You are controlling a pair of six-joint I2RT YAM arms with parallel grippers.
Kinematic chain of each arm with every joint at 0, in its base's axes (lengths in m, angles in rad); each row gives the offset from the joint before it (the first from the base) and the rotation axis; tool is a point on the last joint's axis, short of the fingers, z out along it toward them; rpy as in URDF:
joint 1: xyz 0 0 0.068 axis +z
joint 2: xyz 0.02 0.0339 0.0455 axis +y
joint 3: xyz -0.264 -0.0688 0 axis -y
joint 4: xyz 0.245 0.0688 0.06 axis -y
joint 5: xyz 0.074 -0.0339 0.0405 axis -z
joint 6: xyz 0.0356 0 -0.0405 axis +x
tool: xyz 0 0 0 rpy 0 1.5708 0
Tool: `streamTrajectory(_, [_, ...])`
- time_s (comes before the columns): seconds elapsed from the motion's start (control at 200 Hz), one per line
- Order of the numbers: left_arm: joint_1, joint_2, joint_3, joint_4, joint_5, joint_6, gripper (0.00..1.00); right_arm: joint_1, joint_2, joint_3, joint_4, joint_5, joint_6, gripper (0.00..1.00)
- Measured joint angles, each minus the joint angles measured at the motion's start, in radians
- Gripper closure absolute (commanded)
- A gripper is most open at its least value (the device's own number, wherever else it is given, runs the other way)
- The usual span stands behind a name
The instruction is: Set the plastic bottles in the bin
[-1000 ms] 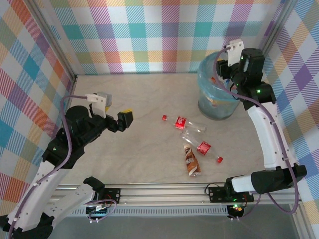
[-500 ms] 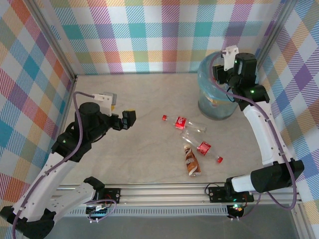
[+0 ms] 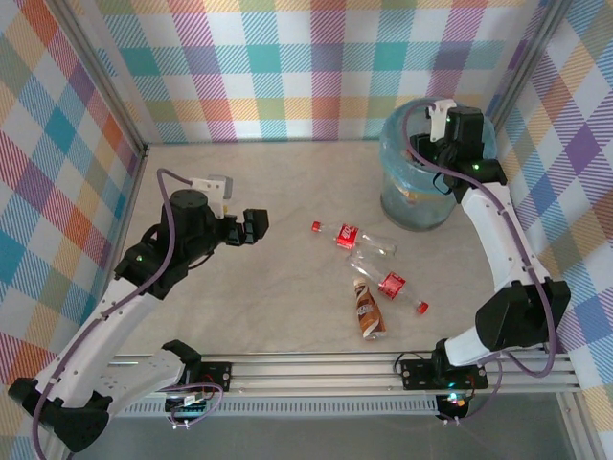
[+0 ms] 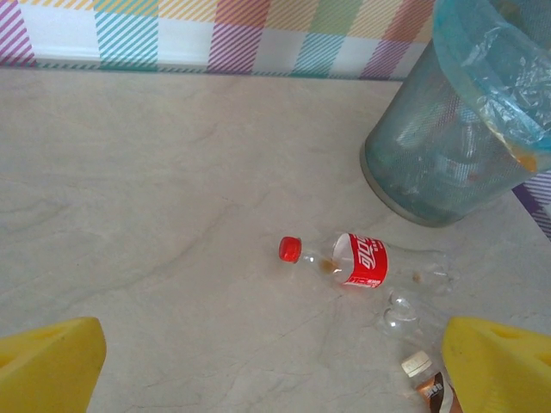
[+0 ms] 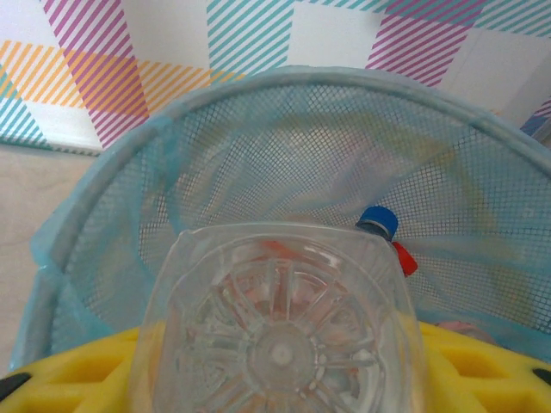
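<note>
Gripping a clear bottle (image 5: 280, 335), the right fingers (image 5: 69, 379) stand part closed on it, its base toward the wrist camera, the mouth of the bin (image 5: 112, 198) just beyond them with a blue-capped bottle (image 5: 377, 220) inside. The left fingers (image 4: 47, 361) gape wide and hold nothing; ahead of them, between the tips, a red-label bottle (image 4: 362, 260) lies on the desk (image 4: 155, 189), a brown bottle (image 4: 428, 383) close by one tip, the bin standing farther off.
</note>
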Motion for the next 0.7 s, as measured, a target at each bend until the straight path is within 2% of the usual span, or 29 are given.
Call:
streamTrajectory(0.065, [0.0,0.011,0.0,-0.001,0.0,-0.006,0.0,-0.005,0.009,0.004,0.007,-0.004,0.007,0.5])
streamTrajectory(0.17, [0.0,0.028,0.002,-0.004,-0.005,-0.01,0.0,-0.011,0.03,0.015,0.027,-0.003,0.032,0.37])
streamTrajectory(0.255, [0.0,0.047,0.009,-0.012,-0.007,-0.01,0.0,-0.014,0.053,0.032,0.038,0.007,0.061,0.33])
streamTrajectory(0.36, [0.0,0.071,0.026,-0.026,-0.008,-0.01,0.0,-0.022,0.093,0.052,0.039,0.013,0.099,0.49])
streamTrajectory(0.415, [0.0,0.08,0.032,-0.027,-0.008,-0.01,0.0,-0.024,0.097,0.056,0.035,0.015,0.119,0.54])
streamTrajectory(0.7, [0.0,0.101,0.044,-0.028,-0.008,-0.014,0.0,-0.031,0.044,0.055,0.06,0.029,0.154,0.57])
